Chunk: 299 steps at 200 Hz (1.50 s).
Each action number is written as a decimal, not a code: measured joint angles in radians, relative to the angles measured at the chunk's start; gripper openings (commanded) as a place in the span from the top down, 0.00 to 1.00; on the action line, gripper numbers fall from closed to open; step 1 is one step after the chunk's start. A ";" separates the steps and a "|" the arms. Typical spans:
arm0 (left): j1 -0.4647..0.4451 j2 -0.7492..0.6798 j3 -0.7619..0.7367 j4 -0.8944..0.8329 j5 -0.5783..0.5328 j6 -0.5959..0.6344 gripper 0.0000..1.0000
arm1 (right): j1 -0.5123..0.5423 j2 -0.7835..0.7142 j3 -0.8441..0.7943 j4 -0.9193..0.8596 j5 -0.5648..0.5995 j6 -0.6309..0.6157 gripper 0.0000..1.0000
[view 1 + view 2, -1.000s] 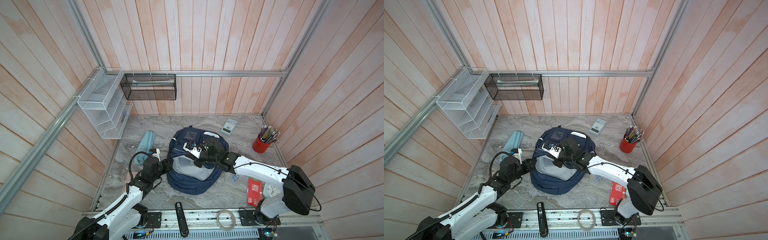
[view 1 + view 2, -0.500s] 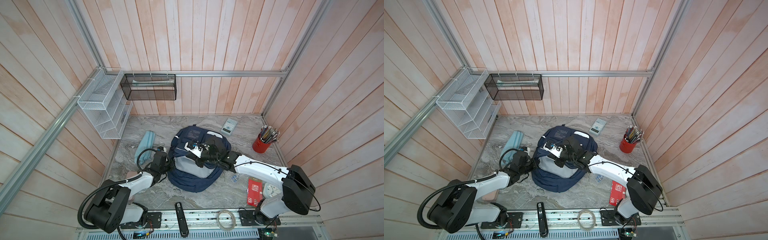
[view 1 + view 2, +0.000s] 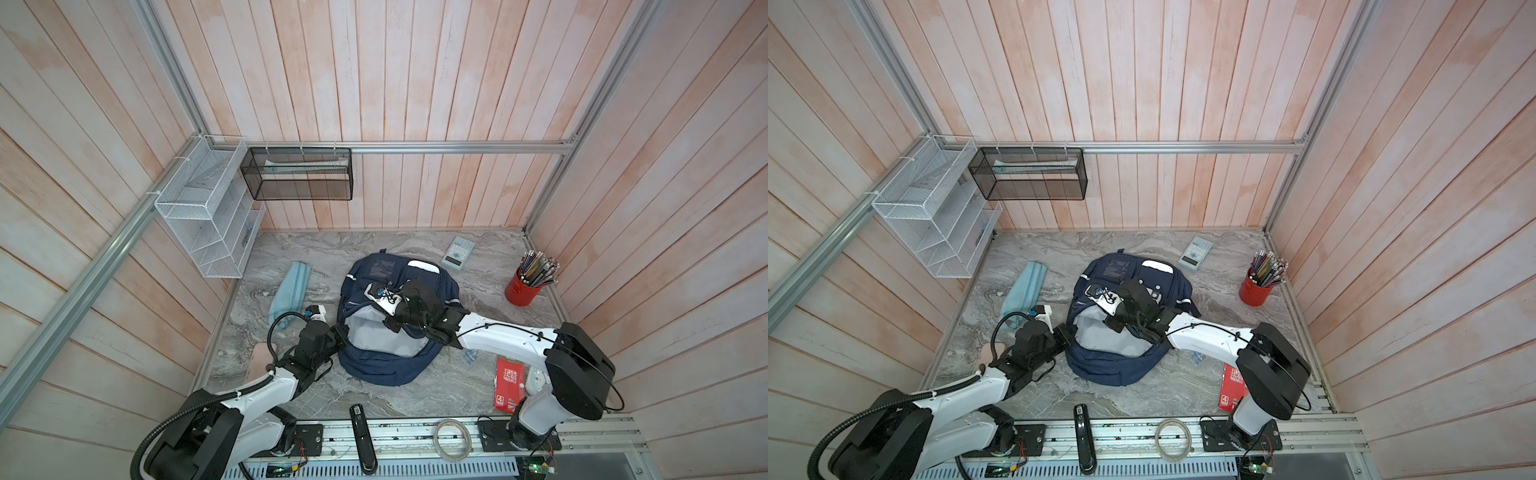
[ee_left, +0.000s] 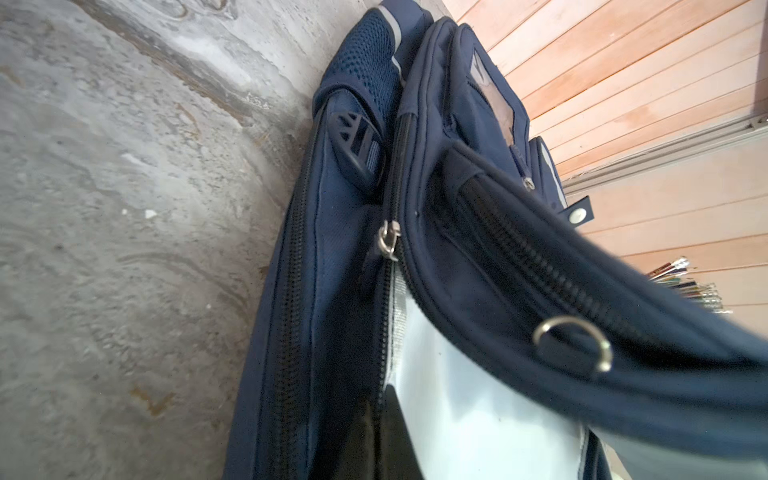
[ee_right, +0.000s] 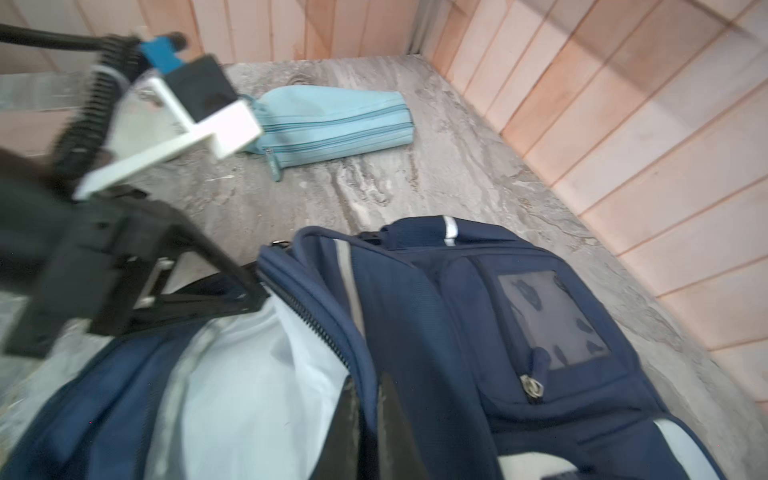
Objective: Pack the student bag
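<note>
1. The student bag lies flat in the middle of the marble table, its main zip open and pale grey lining showing inside.
2. The left gripper sits at the left side of that opening. Its jaws are together and pinch the bag's rim right where the zip teeth start, as the right wrist view shows.
3. The right gripper reaches in from the right. It is clamped on the upper flap of the opening and holds it raised above the lining.
4. In the left wrist view the raised flap crosses close in front of the lens as a navy band bearing a metal ring. A zip pull hangs at the corner of the opening.
5. A light blue pencil case lies on the table to the left of the bag, apart from it.
6. A calculator rests near the back wall, just beyond the bag's top right corner.
7. A red cup of pencils stands by the right wall, well apart from the bag.
8. A red booklet lies at the front right, partly under the right arm.
9. On the walls hang two racks: a white wire rack on the left and a black mesh basket at the back.
</note>
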 measured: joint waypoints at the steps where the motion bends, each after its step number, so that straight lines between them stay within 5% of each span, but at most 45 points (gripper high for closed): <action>1: 0.000 -0.001 -0.001 0.000 -0.001 -0.001 1.00 | -0.002 0.006 0.003 0.004 0.000 -0.001 1.00; 45: -0.079 0.013 -0.011 0.006 -0.106 -0.048 1.00 | -0.023 0.204 0.233 0.024 0.005 -0.036 1.00; 112: -0.162 0.174 -0.023 0.175 -0.148 -0.107 1.00 | -0.104 0.162 0.239 -0.015 -0.154 -0.052 0.99; 132: -0.187 0.175 -0.001 0.144 -0.147 -0.103 0.96 | -0.100 0.109 0.154 0.014 -0.151 -0.064 0.70; 174: -0.238 0.111 0.028 0.049 -0.088 -0.074 0.55 | -0.056 -0.018 0.027 -0.008 0.040 -0.019 0.30; 187: -0.243 0.070 0.035 0.019 -0.069 -0.066 0.41 | -0.035 -0.087 -0.028 -0.024 0.107 0.028 0.17; 207: -0.248 0.002 0.057 -0.039 -0.048 -0.041 0.39 | -0.025 -0.224 -0.129 -0.060 0.189 0.121 0.02; 255: -0.293 -0.125 0.100 -0.183 -0.051 0.070 0.39 | -0.038 -0.504 -0.227 -0.238 0.326 0.437 0.02; 299: -0.350 -0.073 0.340 -0.428 -0.076 0.285 0.39 | -0.183 -0.672 -0.301 -0.523 0.346 0.803 0.02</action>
